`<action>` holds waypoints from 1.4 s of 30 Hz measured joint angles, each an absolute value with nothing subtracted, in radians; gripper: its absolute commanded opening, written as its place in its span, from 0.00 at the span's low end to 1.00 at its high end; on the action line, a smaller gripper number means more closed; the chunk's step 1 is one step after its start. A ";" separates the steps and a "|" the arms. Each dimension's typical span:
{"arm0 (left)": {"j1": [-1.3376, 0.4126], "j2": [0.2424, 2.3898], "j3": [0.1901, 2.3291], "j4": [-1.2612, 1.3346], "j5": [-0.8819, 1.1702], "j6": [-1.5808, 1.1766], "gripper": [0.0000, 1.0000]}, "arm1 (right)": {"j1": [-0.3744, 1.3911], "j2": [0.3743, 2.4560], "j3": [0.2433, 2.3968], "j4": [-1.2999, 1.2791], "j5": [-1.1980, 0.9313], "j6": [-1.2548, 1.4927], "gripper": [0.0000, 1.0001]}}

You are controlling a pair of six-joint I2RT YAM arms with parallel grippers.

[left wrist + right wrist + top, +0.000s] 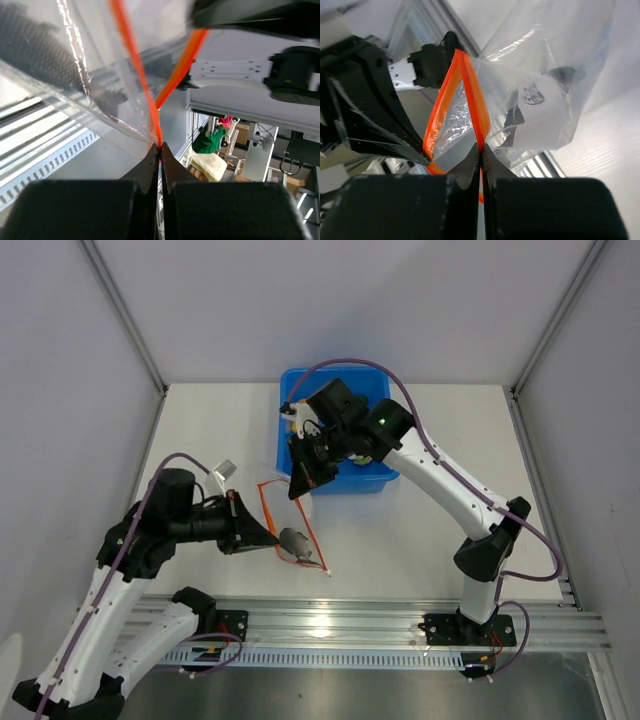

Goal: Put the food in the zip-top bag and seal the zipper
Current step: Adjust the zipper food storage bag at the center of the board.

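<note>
The clear zip-top bag (303, 522) hangs between both grippers, just in front of the blue tub. Its red-orange zipper (267, 502) gapes open in a loop. A grey fish (294, 543) lies inside the bag near its lower end. My left gripper (272, 537) is shut on the zipper (150, 102) at one side of the mouth, pinching the strip at its fingertips (160, 146). My right gripper (297, 490) is shut on the opposite side of the zipper (472, 100), with the bag (555, 95) hanging beyond it. Other food in the tub is mostly hidden by the right arm.
The blue tub (296, 380) stands at the back centre, partly covered by the right arm; a white piece (306, 421) and a yellow piece (364, 456) show inside it. An aluminium rail (350, 623) runs along the near table edge. White walls close in both sides.
</note>
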State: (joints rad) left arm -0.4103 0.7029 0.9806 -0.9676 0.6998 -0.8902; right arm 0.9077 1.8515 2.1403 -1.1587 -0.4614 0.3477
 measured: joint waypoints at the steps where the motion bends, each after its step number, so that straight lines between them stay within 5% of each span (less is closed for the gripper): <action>1: -0.411 0.706 1.006 -0.966 0.698 -0.890 0.01 | 0.904 1.847 2.140 -1.155 -0.497 0.352 0.00; 37: -0.403 0.662 0.936 -0.957 0.566 -0.983 0.01 | 0.817 1.858 1.787 -1.022 -0.731 0.389 0.00; 39: -0.403 0.664 0.957 -0.967 0.562 -0.963 0.06 | 0.820 1.858 1.787 -1.005 -0.732 0.389 0.00; 42: -0.403 0.671 0.967 -0.987 0.548 -0.929 0.27 | 0.830 1.857 1.792 -0.996 -0.731 0.390 0.00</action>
State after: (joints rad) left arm -0.4026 0.6712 0.9672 -0.9874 0.5476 -0.9295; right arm 0.8295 1.8572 1.7916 -0.9962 -0.7315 0.3897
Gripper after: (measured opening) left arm 0.182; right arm 0.006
